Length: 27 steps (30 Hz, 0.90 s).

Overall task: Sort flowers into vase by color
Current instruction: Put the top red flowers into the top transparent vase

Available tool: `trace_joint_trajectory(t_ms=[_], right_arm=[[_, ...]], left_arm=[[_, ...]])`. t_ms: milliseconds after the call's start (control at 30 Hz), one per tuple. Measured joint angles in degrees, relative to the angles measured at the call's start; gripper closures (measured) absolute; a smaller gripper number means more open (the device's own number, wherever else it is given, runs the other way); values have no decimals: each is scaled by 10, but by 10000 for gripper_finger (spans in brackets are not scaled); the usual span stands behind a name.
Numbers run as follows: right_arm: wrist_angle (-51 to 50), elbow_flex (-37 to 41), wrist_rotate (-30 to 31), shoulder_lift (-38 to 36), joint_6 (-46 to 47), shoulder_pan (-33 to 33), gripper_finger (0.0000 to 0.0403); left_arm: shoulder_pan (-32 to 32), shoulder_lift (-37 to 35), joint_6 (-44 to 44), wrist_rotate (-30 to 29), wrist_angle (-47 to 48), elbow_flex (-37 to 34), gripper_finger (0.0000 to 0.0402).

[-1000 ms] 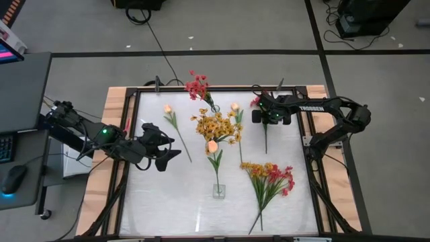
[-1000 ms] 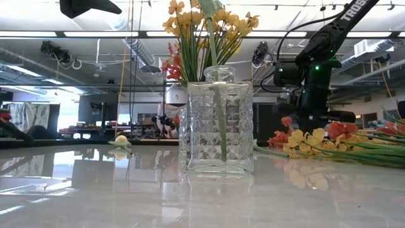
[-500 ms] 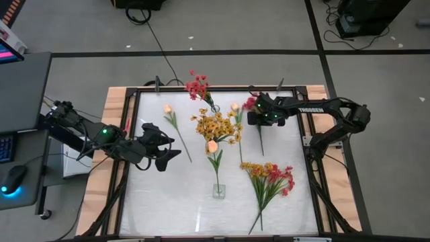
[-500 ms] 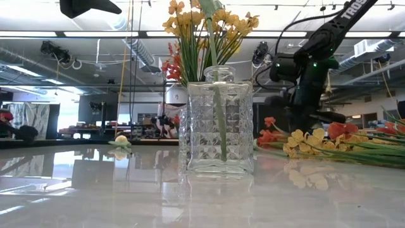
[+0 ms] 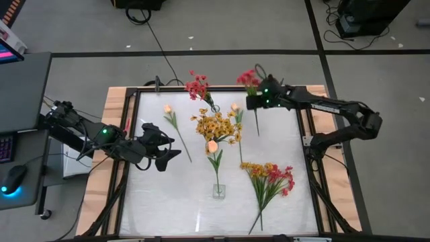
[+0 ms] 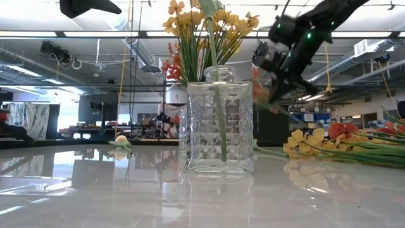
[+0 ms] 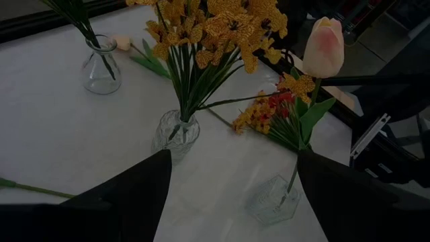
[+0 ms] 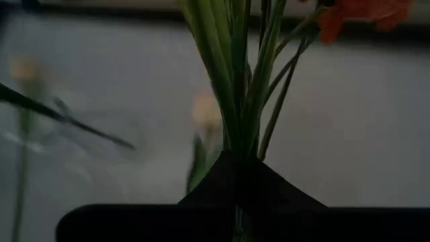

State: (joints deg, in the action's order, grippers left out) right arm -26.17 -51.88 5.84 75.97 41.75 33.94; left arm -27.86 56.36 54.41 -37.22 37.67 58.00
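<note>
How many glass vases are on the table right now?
3. One at the back edge holds red flowers: vase. One mid-table holds the yellow bunch: vase. One nearer the front holds a peach tulip: vase. More could be hidden under blooms.

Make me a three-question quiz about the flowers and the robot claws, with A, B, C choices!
1. Where is the red flower the right claw holds?
A. lifted near the table's far edge
B. in the square vase
C. on the floor

2. What colour are the blooms in the middle vase?
A. blue
B. yellow-orange
C. white

3. What is the left claw doing?
A. gripping a tulip
B. open, holding nothing
C. tipping a vase

Answers: 1 A, the high view shows it raised there. 2 B, the left wrist view shows them. 3 B, its fingers are spread, empty.
</note>
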Motion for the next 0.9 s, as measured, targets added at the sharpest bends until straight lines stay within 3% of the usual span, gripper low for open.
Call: trace_joint_trajectory(t_ms=[400,667,900], right_arm=[[257,-6,-4,-72,-154,28,385],[467,-7,-99,-47,-175,57,385],[595,-7,-190,0,-175,60,385]], left_arm=[[0,0,0,0,0,0,74],[0,0,0,0,0,0,74],[0,0,0,0,0,0,74]])
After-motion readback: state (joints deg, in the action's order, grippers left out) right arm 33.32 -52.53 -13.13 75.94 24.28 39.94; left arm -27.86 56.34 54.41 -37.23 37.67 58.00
